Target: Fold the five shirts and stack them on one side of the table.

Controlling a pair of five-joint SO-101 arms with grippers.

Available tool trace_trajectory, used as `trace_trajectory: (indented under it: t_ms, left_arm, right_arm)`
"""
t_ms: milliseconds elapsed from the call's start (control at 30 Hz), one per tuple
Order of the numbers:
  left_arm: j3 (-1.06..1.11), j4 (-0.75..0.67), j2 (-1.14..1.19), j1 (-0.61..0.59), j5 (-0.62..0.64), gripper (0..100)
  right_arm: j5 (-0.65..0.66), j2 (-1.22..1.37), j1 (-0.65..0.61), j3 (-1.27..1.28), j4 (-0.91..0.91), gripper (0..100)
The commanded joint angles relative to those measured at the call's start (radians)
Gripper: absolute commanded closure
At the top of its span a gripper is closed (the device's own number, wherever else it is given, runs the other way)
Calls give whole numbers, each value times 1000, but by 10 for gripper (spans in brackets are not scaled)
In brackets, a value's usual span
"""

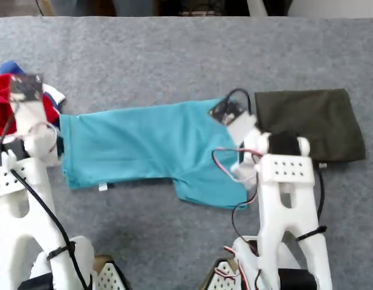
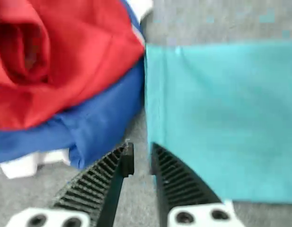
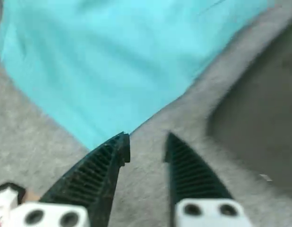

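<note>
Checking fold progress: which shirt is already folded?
The dark olive shirt, a neat rectangle. The teal shirt lies spread out; the red shirt and blue shirt sit crumpled.

Bright, even light, faint soft shadows

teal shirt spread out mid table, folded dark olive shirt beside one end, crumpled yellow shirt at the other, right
Not yellow: it is a crumpled red shirt, as the left wrist view shows. The teal shirt and folded dark olive shirt are as said.
</note>
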Motion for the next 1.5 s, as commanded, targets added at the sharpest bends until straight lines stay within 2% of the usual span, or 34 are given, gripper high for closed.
trace_trajectory:
  t_ms: [0, 100, 300, 433, 600, 833, 1000, 1267, 1367, 1467]
  left_arm:
    - [-77, -46, 48, 139, 51, 966]
    - [-61, -144, 195, 209, 124, 971]
    - [-68, -377, 499, 209, 282, 971]
    - [-68, -485, 615, 165, 292, 971]
    - [-68, -569, 654, 107, 293, 971]
    - [-68, -577, 654, 74, 292, 971]
    - [-68, -578, 654, 74, 292, 971]
    - [-122, -549, 624, 67, 292, 971]
    - [-153, -457, 563, 74, 285, 971]
    - [-156, -370, 483, 102, 284, 971]
  right_arm:
    - [-87, 74, -40, -186, -9, 966]
    - [-161, 239, -75, -329, -29, 986]
    - [-273, 610, -83, -633, -98, 984]
    - [-288, 849, -83, -843, -135, 984]
    - [-282, 1138, -78, -1118, -153, 984]
    - [-287, 1443, -18, -1491, -121, 984]
    - [-282, 1532, -11, -1741, 52, 984]
    - [-279, 1546, -35, -2115, 440, 984]
    - [-281, 1515, -20, -2175, 440, 984]
    - [-284, 1372, -41, -2092, 443, 984]
